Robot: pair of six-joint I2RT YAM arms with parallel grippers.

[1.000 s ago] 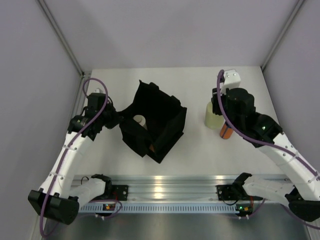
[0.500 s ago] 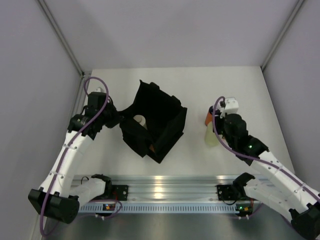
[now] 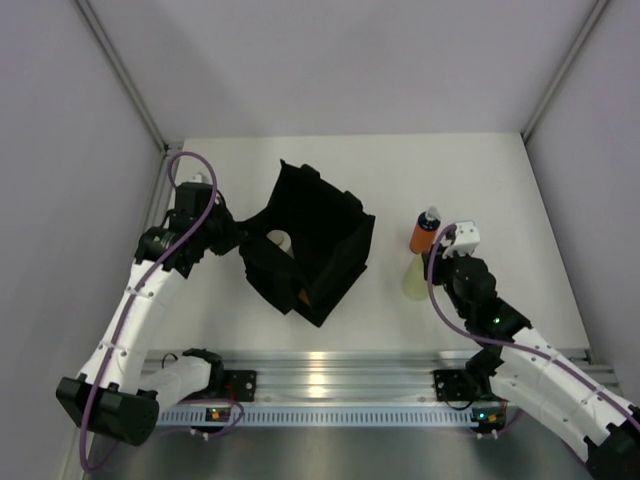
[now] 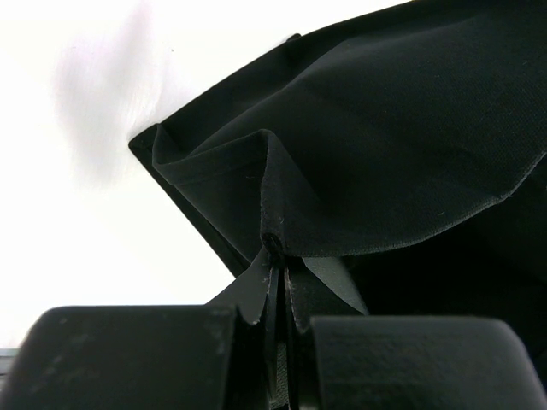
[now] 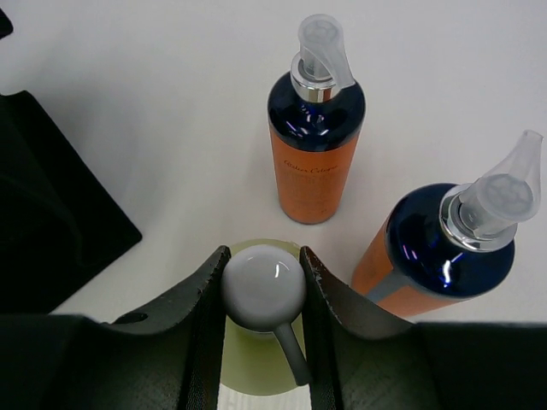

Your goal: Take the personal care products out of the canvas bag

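The canvas bag (image 3: 315, 245) stood left of centre on the table (image 3: 480, 180), with a capped bottle (image 3: 279, 240) inside it. Right of the bag stood the wide bottle (image 3: 415, 282), with one spray bottle (image 3: 424, 232) behind it and a second spray bottle (image 5: 432, 248) just at its right.

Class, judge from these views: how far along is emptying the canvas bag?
Done: two orange bottles stand on the table. In hand: the right gripper clasps the pale yellow-green bottle outside the canvas bag, whose rim the left gripper pinches. Left: one cream-capped bottle inside.
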